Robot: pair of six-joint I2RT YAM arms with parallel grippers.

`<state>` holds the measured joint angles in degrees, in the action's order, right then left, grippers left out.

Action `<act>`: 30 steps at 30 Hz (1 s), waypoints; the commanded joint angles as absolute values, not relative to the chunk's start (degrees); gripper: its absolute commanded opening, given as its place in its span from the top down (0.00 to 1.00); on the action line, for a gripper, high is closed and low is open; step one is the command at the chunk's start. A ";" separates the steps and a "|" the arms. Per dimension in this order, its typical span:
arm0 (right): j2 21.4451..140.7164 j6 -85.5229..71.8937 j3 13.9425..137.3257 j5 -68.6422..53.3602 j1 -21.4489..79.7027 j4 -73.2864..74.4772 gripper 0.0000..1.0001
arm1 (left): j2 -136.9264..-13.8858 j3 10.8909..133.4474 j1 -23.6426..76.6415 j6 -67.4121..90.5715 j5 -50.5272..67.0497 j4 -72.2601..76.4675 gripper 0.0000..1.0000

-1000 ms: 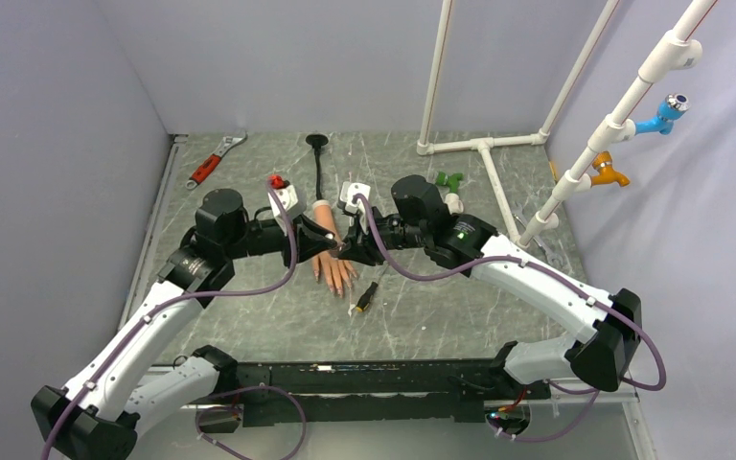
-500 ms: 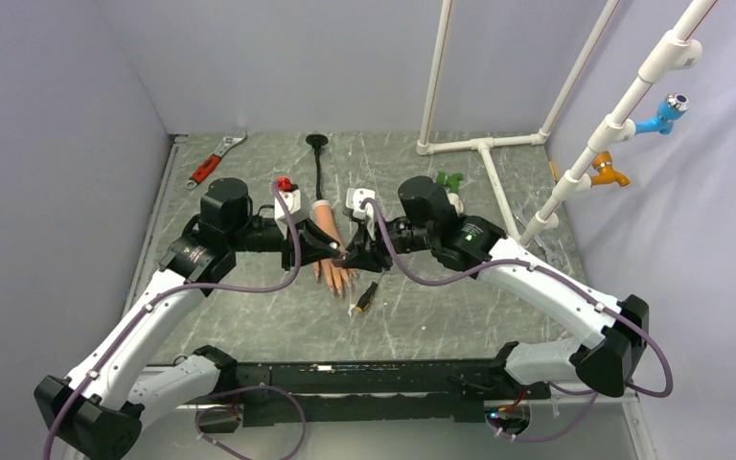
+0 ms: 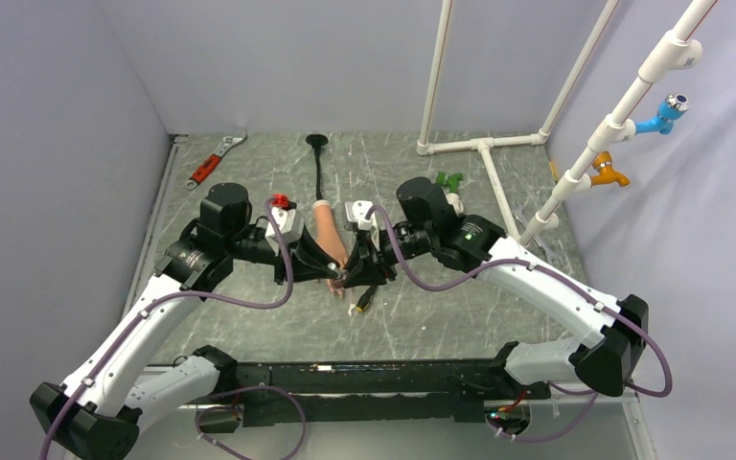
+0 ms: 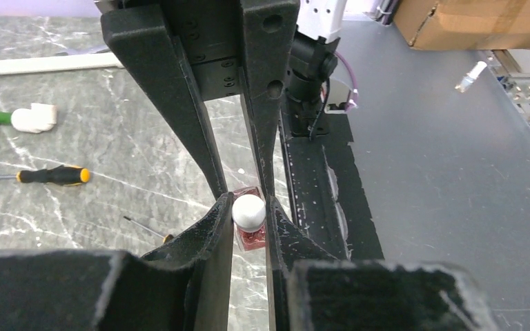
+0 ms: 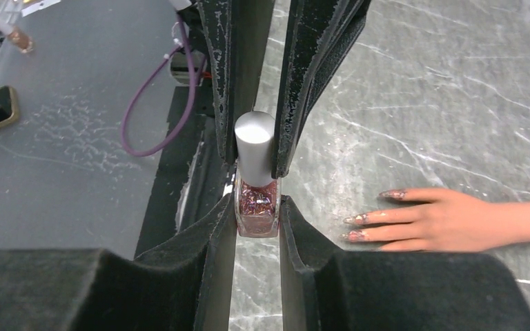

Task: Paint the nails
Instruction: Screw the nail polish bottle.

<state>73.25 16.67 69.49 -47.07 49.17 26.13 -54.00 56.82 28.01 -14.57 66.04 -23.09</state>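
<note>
Having slid nearer, the right gripper (image 5: 255,203) clamped the bottle (image 5: 257,215) and the left gripper (image 4: 248,207) its cap (image 5: 254,138), hiding the nails (image 5: 355,219) of the rubber hand (image 5: 448,221) from above; a screwdriver (image 4: 52,176) lay nearby.

Left arm (image 3: 144,331), right arm (image 3: 546,283): white link shells, black joint housings, purple cable (image 3: 420,285) looped along each. Green light (image 3: 458,229) on right forearm. Left gripper (image 4: 248,210), right gripper (image 5: 257,207): long black fingers (image 5: 210,276), rough scuffed faces.

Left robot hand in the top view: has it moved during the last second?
Yes: the left hand has moved toward the near edge of the table, farther from the red-handled metal wrench at the back.
</note>
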 commanded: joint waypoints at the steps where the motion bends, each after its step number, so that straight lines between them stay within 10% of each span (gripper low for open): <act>1: 73.34 19.43 73.17 -53.00 49.14 26.00 1.00 | -54.49 58.23 28.23 -16.88 69.26 -25.36 1.00; 5: 74.20 20.05 73.82 -52.95 49.13 27.27 1.00 | -54.03 57.86 28.29 -15.91 68.17 -24.37 0.80; 11: 73.63 19.60 72.96 -51.43 49.21 26.14 1.00 | -51.45 56.67 27.51 -13.54 61.15 -21.60 0.03; 25: 69.06 10.92 68.06 -26.22 49.17 13.75 1.00 | -47.33 51.49 25.92 3.47 43.68 -8.64 0.01; 30: 70.74 10.57 69.23 -23.51 49.22 15.01 1.00 | -48.93 52.27 25.67 5.39 40.89 -8.70 0.14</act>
